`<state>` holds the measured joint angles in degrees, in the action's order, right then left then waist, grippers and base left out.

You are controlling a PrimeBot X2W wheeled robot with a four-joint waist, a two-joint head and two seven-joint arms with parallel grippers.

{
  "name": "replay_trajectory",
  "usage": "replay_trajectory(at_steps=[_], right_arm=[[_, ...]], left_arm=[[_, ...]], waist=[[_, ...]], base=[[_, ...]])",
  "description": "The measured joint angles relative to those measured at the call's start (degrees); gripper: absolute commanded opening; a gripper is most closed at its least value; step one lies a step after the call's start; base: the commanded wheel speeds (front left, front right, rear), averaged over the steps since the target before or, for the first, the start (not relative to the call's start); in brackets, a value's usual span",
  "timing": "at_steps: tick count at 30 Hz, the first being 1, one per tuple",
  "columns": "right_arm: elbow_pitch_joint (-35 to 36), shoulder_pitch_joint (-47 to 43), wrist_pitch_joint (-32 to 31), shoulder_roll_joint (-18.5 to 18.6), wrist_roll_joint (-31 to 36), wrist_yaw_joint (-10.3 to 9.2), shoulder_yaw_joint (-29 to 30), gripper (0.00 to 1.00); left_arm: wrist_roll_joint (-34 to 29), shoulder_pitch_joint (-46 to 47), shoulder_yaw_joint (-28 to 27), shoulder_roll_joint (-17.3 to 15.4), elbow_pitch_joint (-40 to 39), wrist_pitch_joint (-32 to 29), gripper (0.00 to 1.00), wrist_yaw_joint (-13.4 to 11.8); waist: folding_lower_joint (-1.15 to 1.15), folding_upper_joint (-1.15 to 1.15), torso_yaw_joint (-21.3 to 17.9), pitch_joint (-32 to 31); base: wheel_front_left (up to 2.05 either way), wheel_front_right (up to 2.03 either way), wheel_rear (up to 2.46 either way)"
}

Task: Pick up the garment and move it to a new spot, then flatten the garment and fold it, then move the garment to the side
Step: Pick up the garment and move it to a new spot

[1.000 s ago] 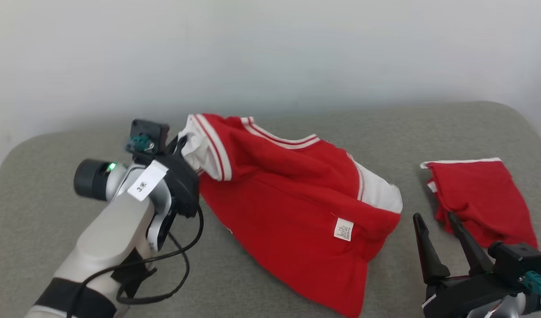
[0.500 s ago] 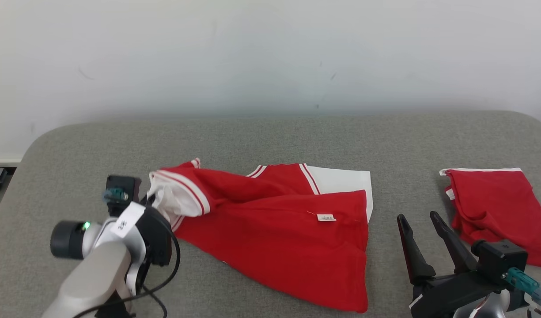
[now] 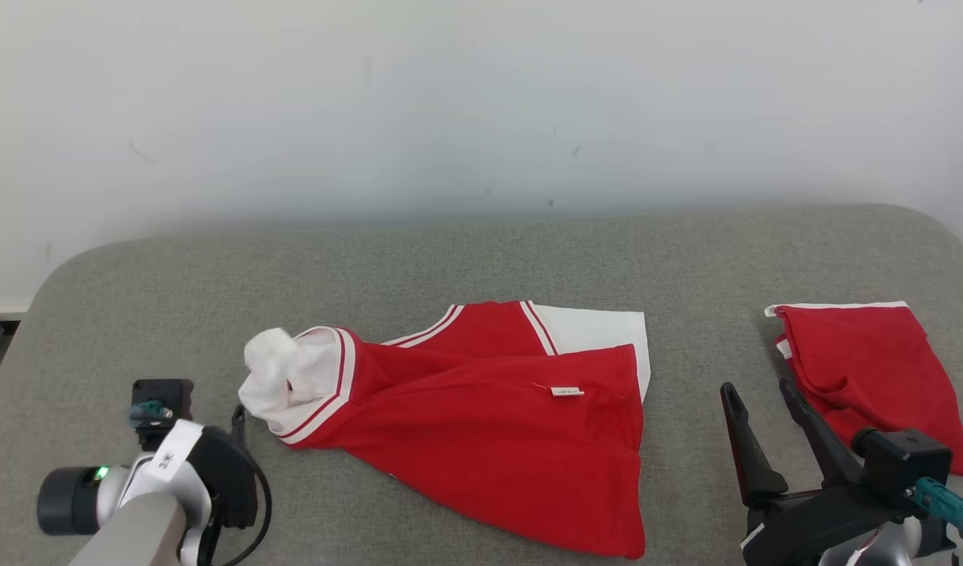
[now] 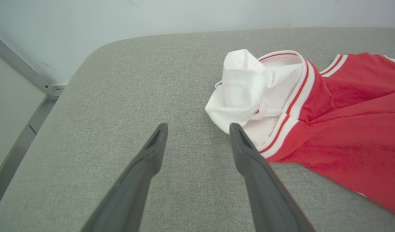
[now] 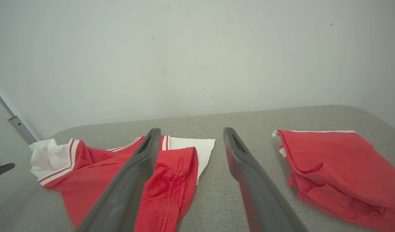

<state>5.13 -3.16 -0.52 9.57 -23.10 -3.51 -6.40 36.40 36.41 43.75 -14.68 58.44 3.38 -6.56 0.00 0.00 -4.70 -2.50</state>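
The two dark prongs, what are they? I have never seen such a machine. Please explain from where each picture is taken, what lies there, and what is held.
They are the fingers of a two-armed robot's tools. One picture comes from a camera on its head; two come from wrist cameras looking along the left tool and the right tool. On the grey padded surface lie a red and white shirt and, to its right, a red garment. Both tools are open and hold nothing.

Grey surface (image 3: 481, 259), perhaps a bed, with red-and-white garment (image 3: 489, 424) and red cloth (image 3: 866, 369).
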Motion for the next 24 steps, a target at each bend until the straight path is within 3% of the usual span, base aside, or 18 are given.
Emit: replay_trajectory(at_steps=[11,19,24], right_arm=[[-1.9,-1.4,-0.6,1.2,0.0,-0.3,2.0,1.0],[-3.0,-3.6,-1.4,0.6,-0.1,-2.11,4.8,1.0],[-3.1,-3.6,-1.5,-0.8,-0.5,-2.56,5.4,1.0]], left_arm=[[-0.1,-6.3,-0.6,-1.8,-8.4,9.9,1.0,0.0],[-0.7,-13.8,-1.2,-2.1,-19.4,10.8,1.0,-0.5],[1.2,-18.2,-6.0,-3.1,-27.0,10.9,1.0,-0.5]], waist=[[0.0,0.0,0.9,-2.0],[-0.01,0.0,2.4,-3.6],[-0.01,0.0,3.4,-4.5]], base=[[0.0,0.0,0.0],[0.0,0.0,0.0],[0.0,0.0,0.0]])
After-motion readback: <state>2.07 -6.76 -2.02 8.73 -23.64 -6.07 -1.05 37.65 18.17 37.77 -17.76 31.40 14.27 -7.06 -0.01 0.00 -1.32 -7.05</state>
